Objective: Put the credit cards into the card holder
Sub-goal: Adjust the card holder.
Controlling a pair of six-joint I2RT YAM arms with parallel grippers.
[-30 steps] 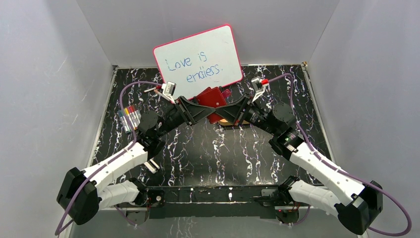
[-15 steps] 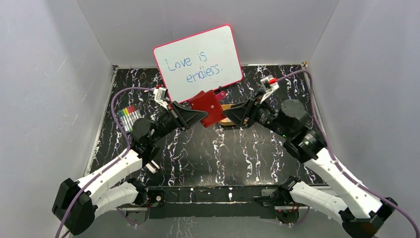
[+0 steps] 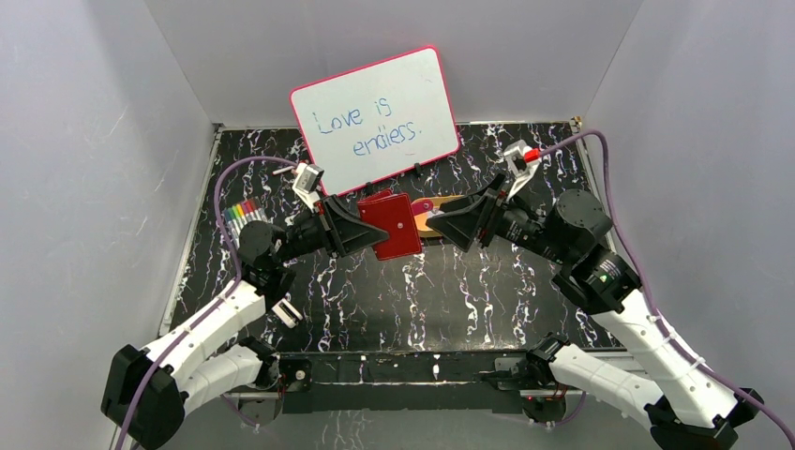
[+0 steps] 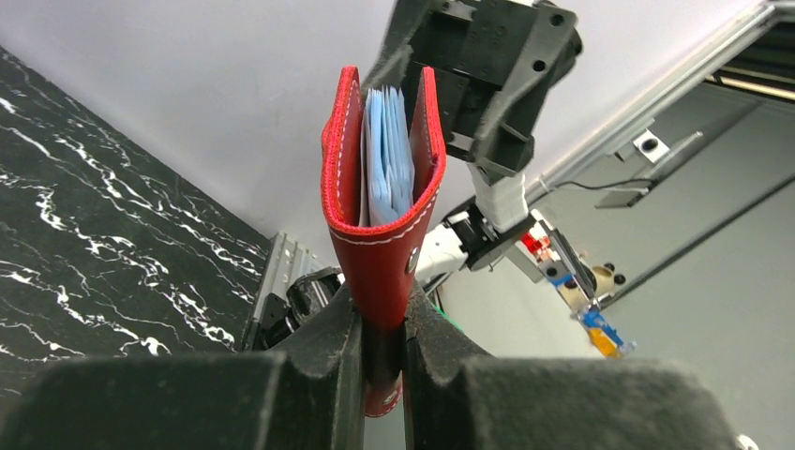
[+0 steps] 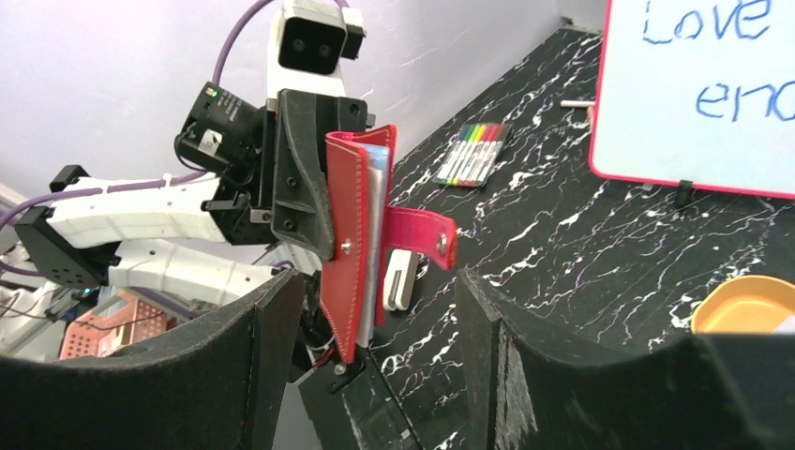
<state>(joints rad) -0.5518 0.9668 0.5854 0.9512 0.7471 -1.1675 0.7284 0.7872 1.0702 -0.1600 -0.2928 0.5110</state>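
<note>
Left hand (image 4: 382, 342): you have it closed tight on the small dark-red folding card holder (image 3: 396, 227), with both black fingers pinching one end of it.
Right hand (image 3: 445, 223): it gapes wide and holds nothing. It faces the card holder from the other side, close to it but apart.
Card holder: it is held off the black white-veined marble-look table (image 3: 422, 300), standing on edge between your two hands and in front of the whiteboard.
Covers: they are slightly ajar in a narrow V, with the pale blue shiny pockets (image 4: 386, 159) showing between them.
Snap tab (image 5: 422, 239): it is unfastened and sticks out sideways toward your right hand.
Credit cards: you cannot tell where they lie.
Yellow-orange oval tray (image 5: 736, 309): it sits on the table below your right hand. A pale sliver at its edge is too cropped to name.
Pink-framed whiteboard (image 3: 375, 117): it leans on the back wall, tilted, with blue handwriting on it.
Set of coloured marker pens (image 3: 242, 217): they lie flat on the table, left of your left arm.
</note>
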